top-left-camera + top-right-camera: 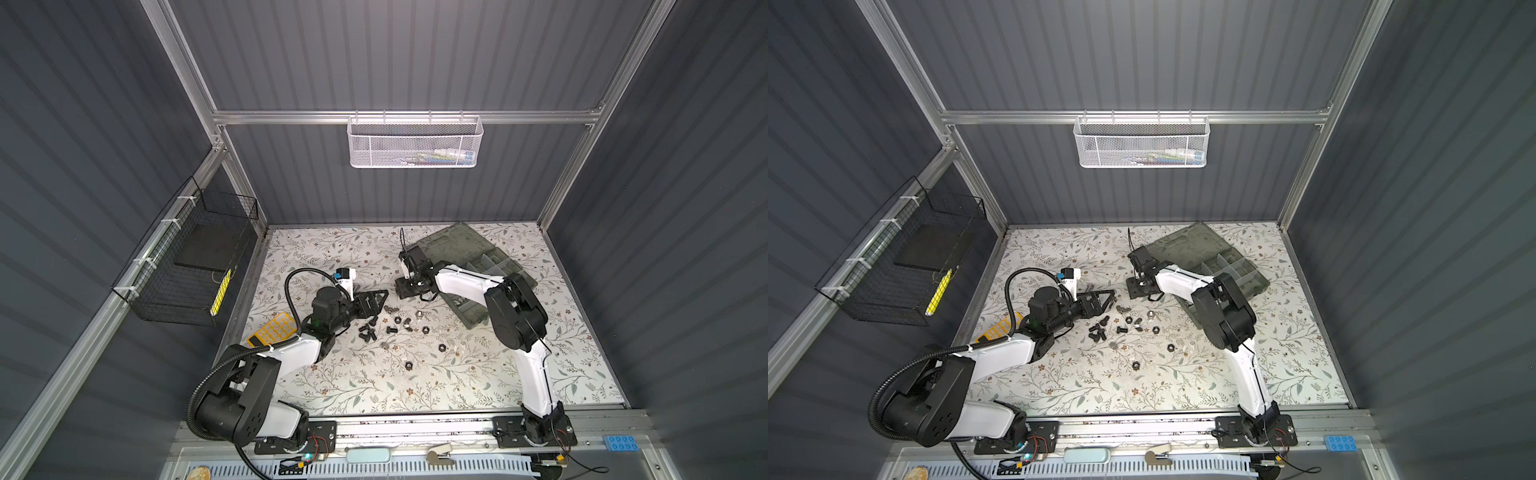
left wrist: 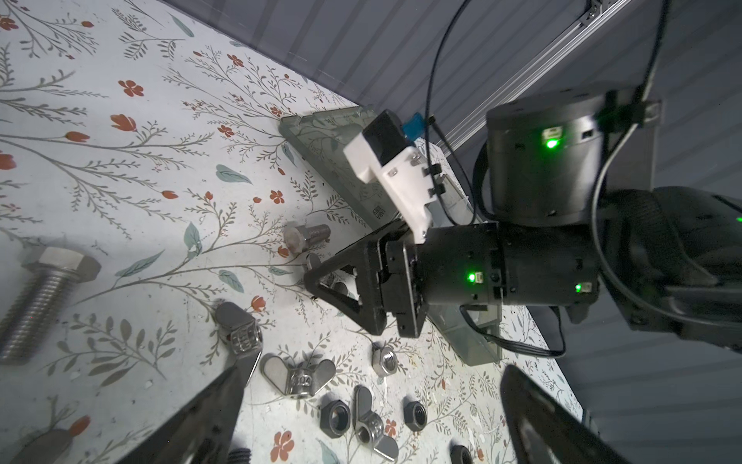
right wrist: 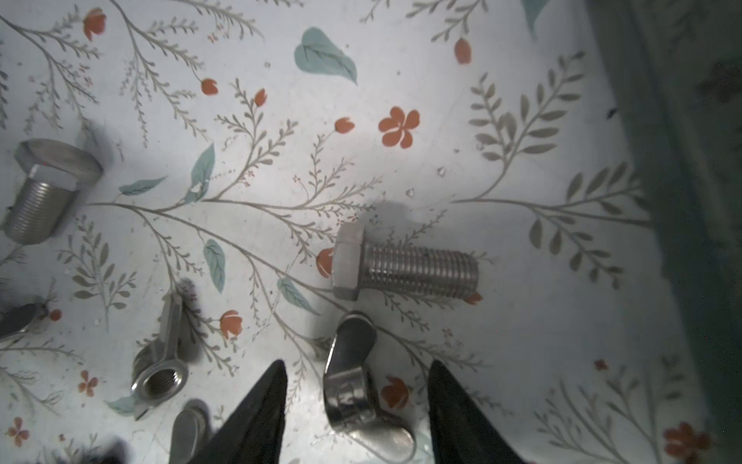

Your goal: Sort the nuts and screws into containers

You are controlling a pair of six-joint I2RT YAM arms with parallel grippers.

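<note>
The right gripper (image 3: 357,363) hangs low over the floral-patterned tabletop (image 3: 542,301), its black fingers (image 3: 265,405) spread on either side of a silver metal wing nut (image 3: 353,385), with a gap on each side. A silver hex-head bolt (image 3: 405,267) lies just beyond. The left gripper (image 2: 373,369) stands wide apart above loose dark hex nuts (image 2: 335,418). In both top views the short black bolts (image 1: 368,330) lie scattered between the arms, outside the translucent grey-green plastic organizer case (image 1: 459,243), whose lid is laid open.
</note>
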